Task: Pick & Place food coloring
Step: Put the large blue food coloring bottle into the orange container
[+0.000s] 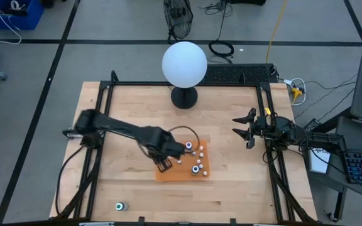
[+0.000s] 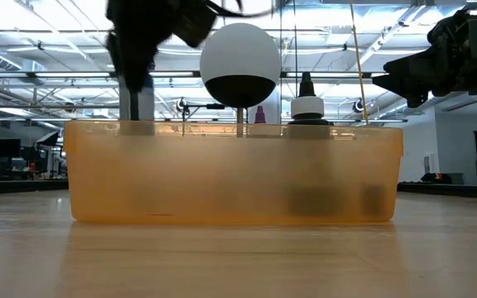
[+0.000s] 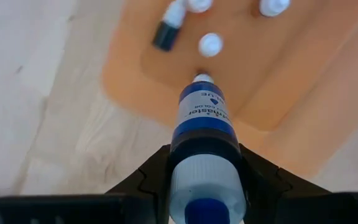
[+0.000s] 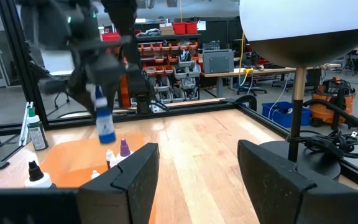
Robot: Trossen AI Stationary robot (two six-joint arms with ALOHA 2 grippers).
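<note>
Left tool (image 3: 204, 180) clenched on blue food coloring bottle (image 3: 202, 115), hovering above orange tray (image 1: 201, 169) holding several bottles. Green bottle (image 1: 120, 206) left on bench (image 1: 231, 125). Right tool (image 1: 244, 132) released, waiting aside.

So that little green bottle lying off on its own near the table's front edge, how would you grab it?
Probably from straight above, with the fingers closing across the narrow body of the little green bottle rather than its white cap. It sits alone on the bare table, so nothing blocks a descent. Whether it stands or lies flat is unclear. The left gripper already holds a blue bottle.
</note>
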